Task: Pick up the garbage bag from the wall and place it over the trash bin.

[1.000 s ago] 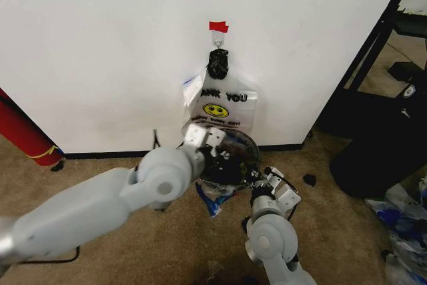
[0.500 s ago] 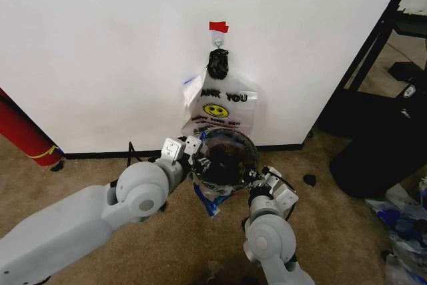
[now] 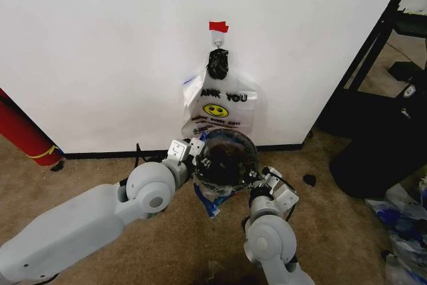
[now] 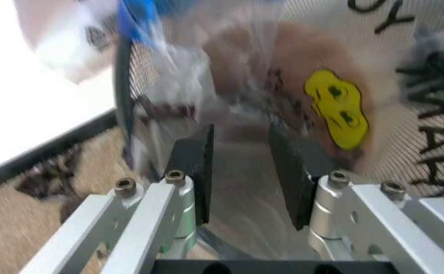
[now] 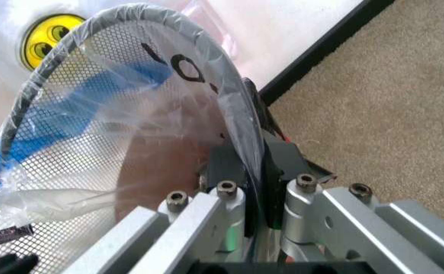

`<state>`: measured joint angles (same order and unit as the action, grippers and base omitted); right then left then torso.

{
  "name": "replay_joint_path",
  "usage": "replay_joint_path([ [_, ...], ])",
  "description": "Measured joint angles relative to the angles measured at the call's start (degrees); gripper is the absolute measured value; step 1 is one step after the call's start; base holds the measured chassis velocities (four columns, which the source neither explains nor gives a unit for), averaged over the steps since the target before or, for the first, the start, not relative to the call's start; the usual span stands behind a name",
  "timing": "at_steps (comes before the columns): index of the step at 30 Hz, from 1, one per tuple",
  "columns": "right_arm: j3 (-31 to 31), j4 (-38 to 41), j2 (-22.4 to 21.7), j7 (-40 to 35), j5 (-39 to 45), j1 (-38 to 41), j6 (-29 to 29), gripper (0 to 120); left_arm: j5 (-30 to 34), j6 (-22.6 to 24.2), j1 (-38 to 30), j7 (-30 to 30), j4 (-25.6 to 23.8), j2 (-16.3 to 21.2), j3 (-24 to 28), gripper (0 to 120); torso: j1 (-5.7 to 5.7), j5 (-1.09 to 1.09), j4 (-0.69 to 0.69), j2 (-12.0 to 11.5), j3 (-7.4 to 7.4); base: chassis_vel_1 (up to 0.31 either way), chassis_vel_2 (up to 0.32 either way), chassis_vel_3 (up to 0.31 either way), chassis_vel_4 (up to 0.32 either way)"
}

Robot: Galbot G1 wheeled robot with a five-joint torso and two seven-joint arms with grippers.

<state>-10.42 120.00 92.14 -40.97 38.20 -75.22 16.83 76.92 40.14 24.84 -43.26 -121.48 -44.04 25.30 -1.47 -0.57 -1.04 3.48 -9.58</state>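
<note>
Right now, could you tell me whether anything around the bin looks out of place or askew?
Not the trash bin: it stands upright, its mouth facing up, gripped at the rim by the right gripper. The garbage bag lines it, drawn over the rim at the right gripper.

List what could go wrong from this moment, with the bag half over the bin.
1. The right gripper pinches the trash bin rim through thin plastic; a pull there could tear the garbage bag.
2. The left gripper stands open at the bag-covered mesh; closing could catch loose film or slip off it.
3. The bin stands close to the wall, so pushing might tip it or snag the bags hanging on the hook.
</note>
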Motion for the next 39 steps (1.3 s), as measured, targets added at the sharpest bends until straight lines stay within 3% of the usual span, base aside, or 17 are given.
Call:
replay_joint_path([
  [4, 0.00, 0.00, 0.00, 0.00, 0.01, 0.09, 0.00, 0, 1.89, 0.53, -0.21, -2.14, 0.55, -0.82, 0.04, 29, 0.00, 0.00, 0.00, 0.00, 0.00, 0.000, 0.000, 0.000, 0.000],
  [11, 0.02, 0.00, 0.00, 0.00, 0.04, 0.15, -0.07, 0, -1.18, 1.84, -2.75, -2.99, 1.97, -1.37, 2.39, 26, 0.00, 0.00, 0.00, 0.00, 0.00, 0.000, 0.000, 0.000, 0.000],
  [19, 0.19, 0.36, 0.00, 0.04, -0.05, -0.07, -0.08, 0, 1.88, 1.95, -4.24, -6.46, 4.75, -3.32, 3.26, 23, 0.00, 0.00, 0.00, 0.00, 0.00, 0.000, 0.000, 0.000, 0.000],
  [27, 0.23, 0.35, 0.00, 0.21, -0.12, -0.12, -0.17, 0, 3.99, 0.25, -4.10, -9.05, 5.86, -3.55, 3.11, 0, 0.00, -0.01, 0.00, 0.00, 0.01, 0.000, 0.000, 0.000, 0.000],
  [39, 0.33, -0.08, 0.00, 0.44, -0.42, -0.19, -0.24, 0, 4.93, -1.46, -3.81, -9.74, 3.34, -2.64, 2.19, 0, 0.00, -0.01, 0.00, 0.00, 0.01, 0.000, 0.000, 0.000, 0.000],
])
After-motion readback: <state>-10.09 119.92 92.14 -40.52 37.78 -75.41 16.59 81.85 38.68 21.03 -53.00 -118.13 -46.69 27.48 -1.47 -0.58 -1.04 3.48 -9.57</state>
